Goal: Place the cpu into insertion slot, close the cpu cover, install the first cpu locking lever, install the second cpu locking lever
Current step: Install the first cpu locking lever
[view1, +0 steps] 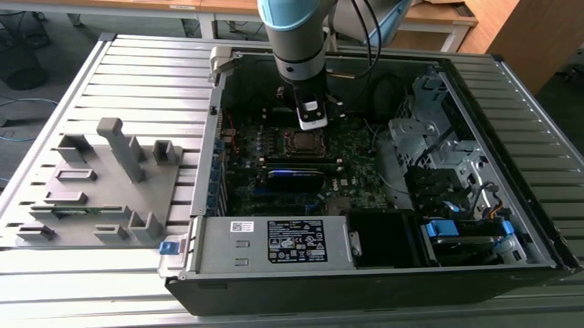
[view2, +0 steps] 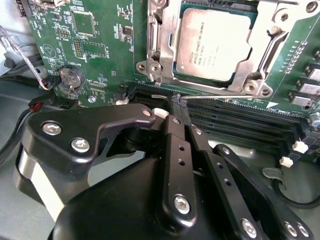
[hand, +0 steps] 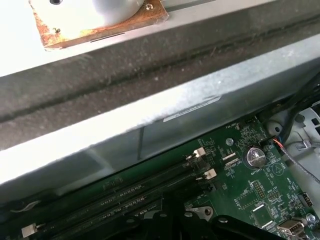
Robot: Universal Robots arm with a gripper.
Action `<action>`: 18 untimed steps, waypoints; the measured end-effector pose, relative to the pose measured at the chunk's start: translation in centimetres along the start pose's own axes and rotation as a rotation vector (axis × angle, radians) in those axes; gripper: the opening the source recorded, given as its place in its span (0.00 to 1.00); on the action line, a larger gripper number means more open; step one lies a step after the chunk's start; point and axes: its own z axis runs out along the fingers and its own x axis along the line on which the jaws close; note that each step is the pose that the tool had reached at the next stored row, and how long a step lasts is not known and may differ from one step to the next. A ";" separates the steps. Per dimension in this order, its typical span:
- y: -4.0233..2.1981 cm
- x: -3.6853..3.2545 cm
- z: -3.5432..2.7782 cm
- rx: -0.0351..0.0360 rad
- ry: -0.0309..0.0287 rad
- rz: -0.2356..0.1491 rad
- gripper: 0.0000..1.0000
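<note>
In the second wrist view the cpu [view2: 212, 42], a silvery square chip, lies in the insertion slot [view1: 301, 141] amid the green board. The cpu cover [view2: 260, 40], a metal frame, lies flat over the chip's edges. A thin wire locking lever [view2: 225, 97] runs along the socket's side, low over the board. My gripper [view2: 178, 101] is shut, its black fingertips meeting at that lever's free end. In the exterior view the gripper [view1: 311, 125] hangs just behind the socket inside the open computer case.
Long black memory slots [view2: 240, 117] lie right beside the lever. A coin battery [view2: 70, 77] and red and black wires sit nearby. The case wall [hand: 150, 125] is close. A grey fixture tray [view1: 100, 184] stands at the exterior view's left, a power supply [view1: 273, 242] in front.
</note>
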 end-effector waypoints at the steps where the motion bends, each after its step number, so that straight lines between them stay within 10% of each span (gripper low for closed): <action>1: 0.00 0.00 0.00 0.0000 0.0001 0.000 0.11; 18: -0.19 0.21 0.21 -0.0078 -0.0037 0.000 0.11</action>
